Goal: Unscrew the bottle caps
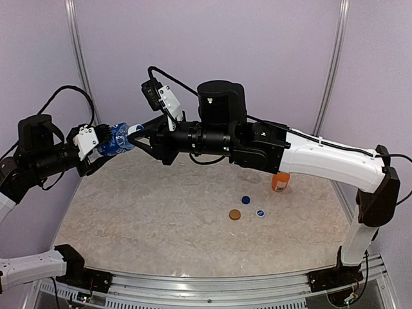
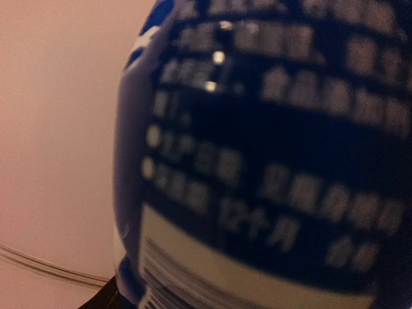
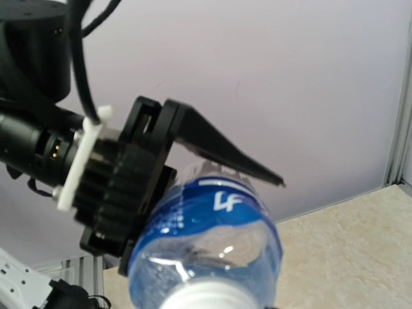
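Bottle point(image 1: 122, 138), blue-labelled, held aloft above far-left corner of desk point(image 1: 161, 225), clamped by left gripper point(image 1: 106, 146), likely as anchor, while right gripper point(image 1: 139, 136) meets its neck end, grip indiscernible.

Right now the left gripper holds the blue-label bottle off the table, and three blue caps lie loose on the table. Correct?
Not quite. Three caps lie loose, but only two are blue: a plain blue cap and a white-rimmed blue cap. The third is an orange-brown cap, as the top external view shows. The left gripper does hold the blue-label bottle off the table.
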Available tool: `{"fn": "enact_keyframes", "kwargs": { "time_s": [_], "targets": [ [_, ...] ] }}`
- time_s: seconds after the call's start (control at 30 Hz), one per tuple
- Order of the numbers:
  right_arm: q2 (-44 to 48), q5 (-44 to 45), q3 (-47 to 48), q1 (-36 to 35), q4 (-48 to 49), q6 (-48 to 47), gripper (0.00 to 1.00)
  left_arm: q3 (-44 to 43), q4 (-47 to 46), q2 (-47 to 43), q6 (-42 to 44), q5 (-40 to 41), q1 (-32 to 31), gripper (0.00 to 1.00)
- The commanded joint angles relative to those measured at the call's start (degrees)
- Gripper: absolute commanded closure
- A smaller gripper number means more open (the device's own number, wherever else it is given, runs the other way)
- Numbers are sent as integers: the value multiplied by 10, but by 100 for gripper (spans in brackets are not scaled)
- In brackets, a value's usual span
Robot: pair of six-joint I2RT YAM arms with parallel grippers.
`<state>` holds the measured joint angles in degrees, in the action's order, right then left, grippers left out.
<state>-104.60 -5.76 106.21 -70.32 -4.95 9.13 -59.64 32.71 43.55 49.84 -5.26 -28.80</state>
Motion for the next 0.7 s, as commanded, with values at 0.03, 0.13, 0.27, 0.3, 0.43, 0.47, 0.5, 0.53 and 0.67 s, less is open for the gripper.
{"fn": "enact_keyframes", "kwargs": {
  "time_s": [0.03, 0.13, 0.27, 0.3, 0.43, 0.47, 0.5, 0.53, 0.67],
  "targets": [
    [14, -7, -7, 10, 8, 31, 88, -30, 15, 1, 2, -20, -1, 43],
    [19, 2, -11, 17, 2, 49, 48, -23, 10, 1, 52, 8, -8, 49],
    [27, -11, -21, 29, 3, 91, 20, 2, -60, 2, 145, 73, -16, 50],
    [26, -18, -21, 33, 3, 106, 20, 4, -76, 2, 159, 83, -17, 50],
    [25, -46, -33, 51, 8, 161, 23, 2, -115, 8, 213, 113, -21, 51],
    [24, -51, -37, 53, 12, 168, 24, 6, -123, 9, 224, 119, -22, 51],
    [24, -57, -39, 54, 16, 172, 26, 8, -129, 9, 236, 122, -23, 51],
    [23, -65, -39, 55, 19, 172, 26, 10, -132, 9, 246, 127, -24, 51],
    [17, -83, -29, 55, 27, 178, 31, 14, -139, 12, 265, 138, -27, 51]
  ]
}}
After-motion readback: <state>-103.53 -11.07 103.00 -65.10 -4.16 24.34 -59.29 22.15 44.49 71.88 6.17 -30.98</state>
